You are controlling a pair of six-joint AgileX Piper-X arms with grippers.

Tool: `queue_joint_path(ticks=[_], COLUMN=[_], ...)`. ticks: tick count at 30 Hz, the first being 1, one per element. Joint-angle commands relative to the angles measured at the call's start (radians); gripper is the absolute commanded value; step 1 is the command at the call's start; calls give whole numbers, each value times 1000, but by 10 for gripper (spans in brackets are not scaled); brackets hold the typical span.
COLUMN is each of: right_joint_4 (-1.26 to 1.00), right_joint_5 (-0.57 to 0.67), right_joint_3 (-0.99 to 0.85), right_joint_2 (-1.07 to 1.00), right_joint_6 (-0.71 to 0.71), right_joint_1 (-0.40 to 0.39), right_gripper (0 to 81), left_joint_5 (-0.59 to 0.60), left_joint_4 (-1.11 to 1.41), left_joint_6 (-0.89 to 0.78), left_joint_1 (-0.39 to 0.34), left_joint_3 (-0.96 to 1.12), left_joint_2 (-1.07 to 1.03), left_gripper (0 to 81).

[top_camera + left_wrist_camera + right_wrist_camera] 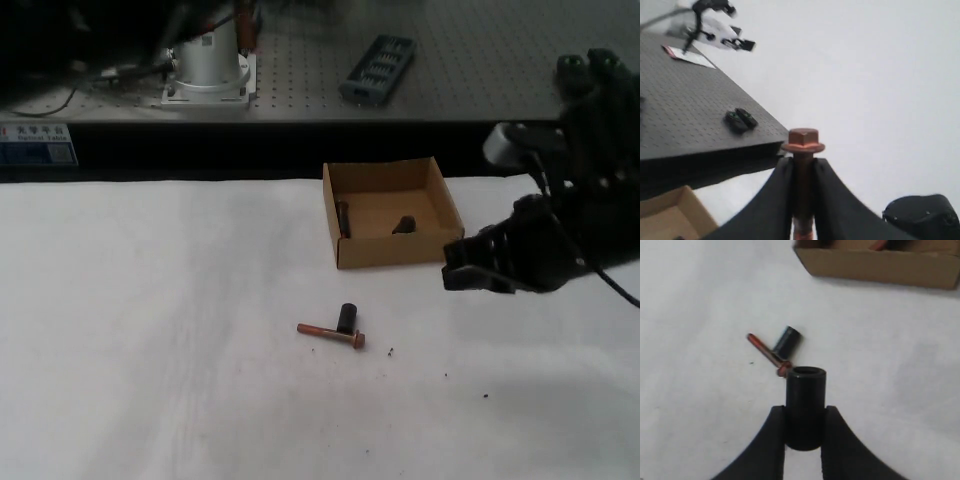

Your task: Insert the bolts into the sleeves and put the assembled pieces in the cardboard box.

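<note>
1. Left gripper (802,166): the fingers are clamped on the shank of the held bolt (803,145). The bolt stands head-up between them. It is copper-coloured metal with a hexagonal flanged head.

2. Right gripper (805,411): the fingers are clamped on the held sleeve (805,386), a smooth, matt black cylinder. Its open bore faces away from the wrist.

3. White cloth on the bench (150,350): soft and faintly creased. A loose bolt (328,332) and a loose sleeve (347,317) lie on it, touching each other, in front of the cardboard box (395,252).

4. The box is plain brown card, open at the top. 2 dark pieces (403,226) lie inside. We cannot tell whether they are assembled.

5. Beyond the box is a perforated metal table (480,60).

Risks, in our judgement:
- The bolt is gripped on a narrow round shank. Side load at the bore mouth could pivot it or make it slip.
- The sleeve's smooth wall gives little purchase. Axial push could drive it back through the fingers.
- Slight misalignment would jam the bolt tip against the sleeve rim.
- The loose pair are in contact and both round. Lifting 1 may roll the other across the cloth.
</note>
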State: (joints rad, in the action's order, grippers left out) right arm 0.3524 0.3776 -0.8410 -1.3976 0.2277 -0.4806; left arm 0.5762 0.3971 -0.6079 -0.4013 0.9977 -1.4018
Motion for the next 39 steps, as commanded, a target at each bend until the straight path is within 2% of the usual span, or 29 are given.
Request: queue_joint_path(ticks=[1, 4, 7, 9, 16, 20, 34, 39], right_joint_4=[-122, -202, -268, -320, -587, -652, -664, -649], right_joint_5=[52, 72, 112, 135, 165, 175, 209, 241], right_joint_3=[45, 112, 174, 222, 376, 409, 409, 409], right_joint_2=[63, 135, 194, 224, 258, 263, 326, 332], right_joint_6=[34, 34, 50, 74, 210, 227, 222, 222], right_joint_1=[-14, -23, -23, -23, -23, -23, -23, -23], right_gripper=[32, 32, 32, 32, 32, 32, 32, 32], left_joint_5=[12, 3, -59, -94, -101, -103, -101, -56], left_joint_4=[78, 107, 107, 111, 112, 112, 87, 76], left_joint_6=[-76, -113, -123, -135, -206, -281, -444, -460], left_joint_1=[-40, -93, -130, -148, -190, -192, -192, -192], left_joint_3=[6, 6, 6, 6, 6, 5, -48, -77], left_joint_2=[-13, -37, -37, -37, -50, -70, -99, -99], left_gripper=[80, 80, 80, 80, 80, 80, 79, 79])
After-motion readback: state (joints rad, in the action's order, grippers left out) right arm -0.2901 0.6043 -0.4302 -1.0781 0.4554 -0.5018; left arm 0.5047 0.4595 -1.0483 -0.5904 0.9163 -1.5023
